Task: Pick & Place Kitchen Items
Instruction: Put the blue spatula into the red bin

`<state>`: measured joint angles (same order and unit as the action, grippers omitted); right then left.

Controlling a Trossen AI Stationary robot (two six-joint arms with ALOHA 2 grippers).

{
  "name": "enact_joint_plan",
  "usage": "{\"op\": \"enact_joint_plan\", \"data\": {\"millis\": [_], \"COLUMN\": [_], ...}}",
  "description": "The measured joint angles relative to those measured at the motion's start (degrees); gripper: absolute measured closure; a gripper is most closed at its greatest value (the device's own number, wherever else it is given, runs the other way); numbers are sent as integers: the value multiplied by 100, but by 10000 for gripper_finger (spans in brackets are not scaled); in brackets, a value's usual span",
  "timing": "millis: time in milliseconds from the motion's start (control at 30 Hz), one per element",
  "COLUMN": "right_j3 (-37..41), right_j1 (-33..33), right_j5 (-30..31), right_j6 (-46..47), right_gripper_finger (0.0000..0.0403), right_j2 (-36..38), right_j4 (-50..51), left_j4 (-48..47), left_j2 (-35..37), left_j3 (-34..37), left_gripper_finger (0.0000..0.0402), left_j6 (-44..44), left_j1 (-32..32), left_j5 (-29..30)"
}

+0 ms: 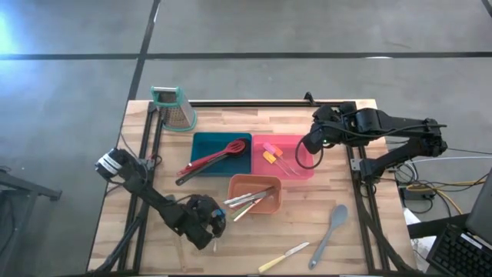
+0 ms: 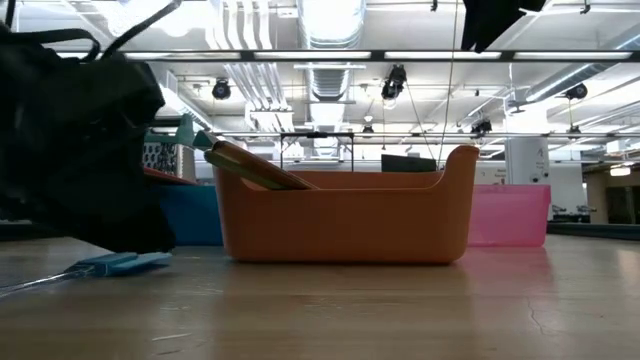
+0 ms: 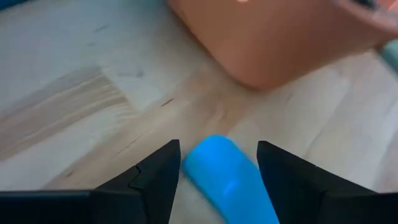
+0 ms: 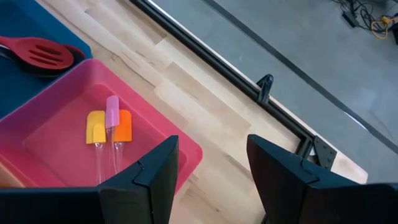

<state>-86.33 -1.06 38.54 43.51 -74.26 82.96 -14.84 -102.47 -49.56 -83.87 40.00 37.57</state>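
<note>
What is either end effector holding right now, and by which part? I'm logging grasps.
The left end effector straddles a clear-handled spatula at its blue head on the table; whether it grips cannot be told. The right end effector, open over the pink tray, holds nothing.

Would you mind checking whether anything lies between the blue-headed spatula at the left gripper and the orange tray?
Nothing visible does. The left gripper straddles the blue-headed spatula on the table, and in the left wrist view only bare wood separates it from the orange tray just ahead.
</note>
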Motion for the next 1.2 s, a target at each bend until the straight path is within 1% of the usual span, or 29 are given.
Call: {"op": "enact_joint_plan", "data": {"millis": [100,233,300,467,633,767,900,1000,1100,1200], "right_j3": [14,14,16,20,27,33,35,35,35,35], "right_j1": [0,33,53,137,192,221,227,227,227,225], "right_j5": [0,0,2,2,2,2,15,23,39,39], "right_j6": [-2,-25,-43,-63,-109,-153,-153,-155,-157,-167], "right_gripper_finger": [217,220,220,218,220,218,221,223,221,219], "right_j2": [0,0,0,0,0,0,0,0,0,0], "right_j4": [-3,0,0,8,21,25,24,24,19,15], "left_j4": [395,453,447,427,344,106,-310,-534,-611,-578], "left_j2": [2,-3,-9,-16,-20,-25,-27,-29,-31,-31], "left_j3": [94,94,94,97,99,94,105,104,112,112], "left_gripper_finger": [164,138,133,135,136,140,151,170,201,240], "left_j6": [139,421,598,981,1282,1481,1471,1474,1479,1479], "left_j1": [-60,-69,-56,-1,0,3,18,18,18,18], "left_j5": [-103,-179,-237,-294,-512,-702,-860,-842,-794,-801]}}
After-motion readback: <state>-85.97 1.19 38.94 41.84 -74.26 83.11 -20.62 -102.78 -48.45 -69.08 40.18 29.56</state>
